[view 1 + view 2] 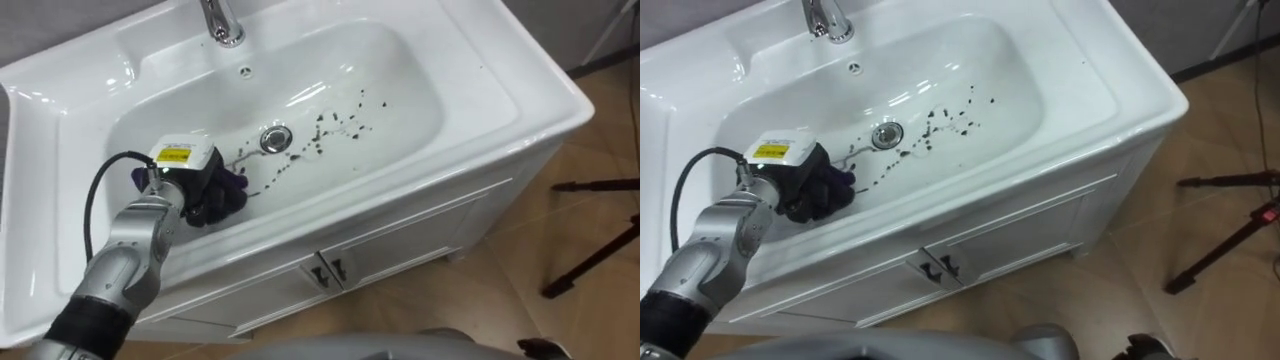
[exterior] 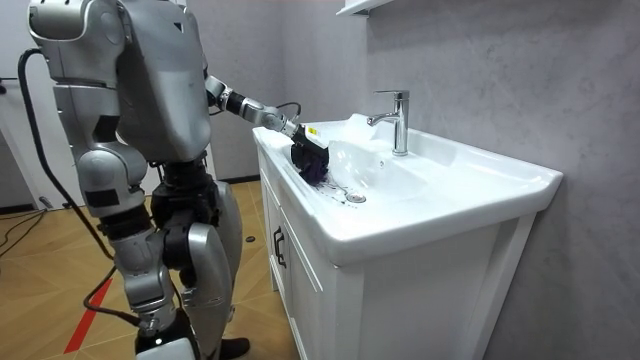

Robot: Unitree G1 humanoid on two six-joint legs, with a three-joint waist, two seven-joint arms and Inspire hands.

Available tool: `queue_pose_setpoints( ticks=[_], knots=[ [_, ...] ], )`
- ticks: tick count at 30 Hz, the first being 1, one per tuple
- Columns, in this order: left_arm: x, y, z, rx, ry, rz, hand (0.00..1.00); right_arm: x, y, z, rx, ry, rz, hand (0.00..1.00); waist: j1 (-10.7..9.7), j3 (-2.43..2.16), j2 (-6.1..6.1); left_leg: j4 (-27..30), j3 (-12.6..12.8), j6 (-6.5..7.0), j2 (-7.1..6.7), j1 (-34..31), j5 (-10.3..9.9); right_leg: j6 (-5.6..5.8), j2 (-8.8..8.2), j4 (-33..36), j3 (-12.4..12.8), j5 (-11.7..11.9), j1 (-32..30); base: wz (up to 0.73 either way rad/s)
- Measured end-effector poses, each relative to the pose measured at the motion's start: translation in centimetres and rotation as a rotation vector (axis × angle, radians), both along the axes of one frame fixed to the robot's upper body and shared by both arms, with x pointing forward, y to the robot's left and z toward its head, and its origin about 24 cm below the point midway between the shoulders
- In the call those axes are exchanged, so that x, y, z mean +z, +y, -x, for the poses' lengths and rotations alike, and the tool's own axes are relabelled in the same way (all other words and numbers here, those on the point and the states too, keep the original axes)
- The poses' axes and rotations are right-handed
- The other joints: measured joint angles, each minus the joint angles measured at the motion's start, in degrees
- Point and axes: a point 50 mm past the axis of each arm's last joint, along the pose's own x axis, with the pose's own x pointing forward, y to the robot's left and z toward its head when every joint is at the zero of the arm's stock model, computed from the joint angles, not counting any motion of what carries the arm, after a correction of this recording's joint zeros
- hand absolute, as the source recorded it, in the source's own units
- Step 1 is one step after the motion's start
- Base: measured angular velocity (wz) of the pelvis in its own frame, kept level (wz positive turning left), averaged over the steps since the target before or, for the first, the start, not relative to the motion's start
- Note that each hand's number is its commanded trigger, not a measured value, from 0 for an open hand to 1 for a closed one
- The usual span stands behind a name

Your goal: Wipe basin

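A white basin [image 1: 540, 90] holds dark specks of dirt [image 1: 340, 122] scattered to the right of its metal drain [image 1: 275, 138]. My left hand [image 1: 195, 180] reaches down into the left part of the bowl, its dark fingers curled on a dark purple cloth [image 1: 236, 188]. The cloth rests on the bowl's surface just left of the drain, with thin dark streaks between the two. In the room view I stand at the front of the basin, with the hand [image 2: 308, 152] and cloth [image 2: 317, 172] inside the bowl.
A chrome faucet [image 1: 222, 22] stands at the back rim. Below the basin is a white cabinet with two small dark door handles [image 1: 328, 270]. Black tripod legs [image 1: 600, 250] stand on the wooden floor to the right.
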Motion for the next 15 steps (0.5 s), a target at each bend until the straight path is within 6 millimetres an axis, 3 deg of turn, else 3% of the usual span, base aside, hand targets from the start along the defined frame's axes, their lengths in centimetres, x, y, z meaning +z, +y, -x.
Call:
queue_pose_setpoints(
  ticks=[15],
  knots=[
    [0.9,-1.2,-0.6,-0.001,-0.023,0.037,1.00,-0.1,0.4,-0.4,-0.006,-0.003,0.003,0.00,-0.5,0.69,-1.34,0.0,-0.2,0.00,-0.02,-0.9,0.0,0.01,-0.02,0.0,-0.3,0.0,-0.9,0.00]
  ],
)
